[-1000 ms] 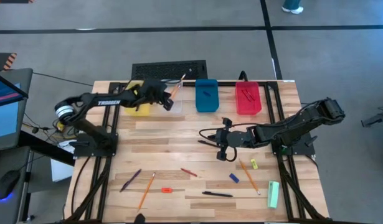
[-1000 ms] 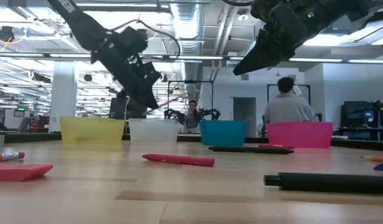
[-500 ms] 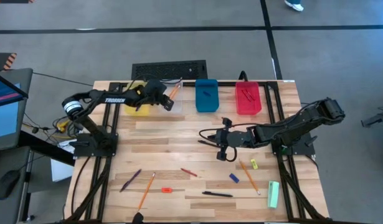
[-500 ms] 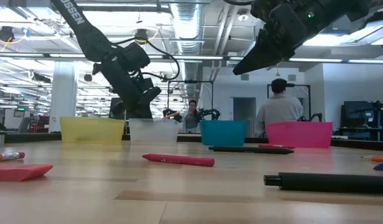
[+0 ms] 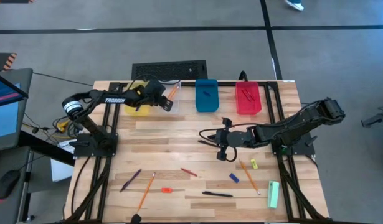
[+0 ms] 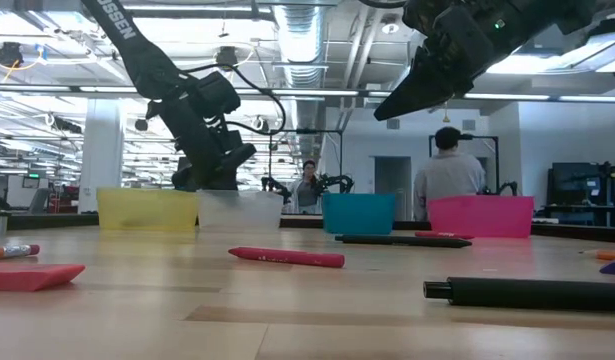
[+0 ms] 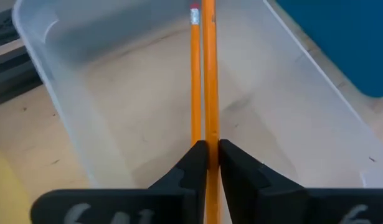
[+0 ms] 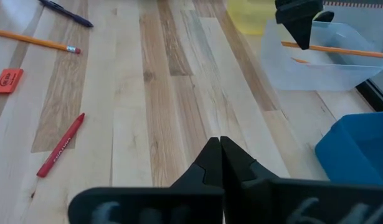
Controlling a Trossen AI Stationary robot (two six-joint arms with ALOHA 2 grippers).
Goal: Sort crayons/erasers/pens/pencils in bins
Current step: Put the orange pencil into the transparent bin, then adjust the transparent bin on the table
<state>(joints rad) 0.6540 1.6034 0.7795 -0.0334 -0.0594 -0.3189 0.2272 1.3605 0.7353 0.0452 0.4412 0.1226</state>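
Left gripper (image 7: 208,155) is positioned over the clear bin (image 5: 169,102) at the back of the bench (image 5: 179,134); jaws are closed on an orange pencil (image 7: 210,74), which is held lengthwise above the bin floor. A second pencil (image 7: 195,81) is seen lying in the clear bin just beside the held one. In the right wrist view the held pencil is seen level across the bin's top, one end past the rim.

Right gripper (image 8: 220,152) is held above the middle of the bench, jaws fully closed on nothing.

Bins are lined along the back edge: yellow bin (image 5: 137,106), clear, blue bin (image 5: 207,96), red bin (image 5: 248,98). Dark items are seen in the blue bin and reddish ones in the red bin; their kind cannot be told.

Still on the bench near the front:
- a pencil (image 5: 145,190) and a purple pen (image 5: 130,180) at the left
- a red crayon (image 5: 189,171) and a red-orange eraser (image 5: 166,189) in the middle
- a black pen (image 5: 217,194), a blue eraser (image 5: 233,178), another pencil (image 5: 250,177), a yellow eraser (image 5: 254,163) and a pale green bar (image 5: 273,194) at the right

A person (image 6: 449,175) is seen standing in the room beyond the bench.
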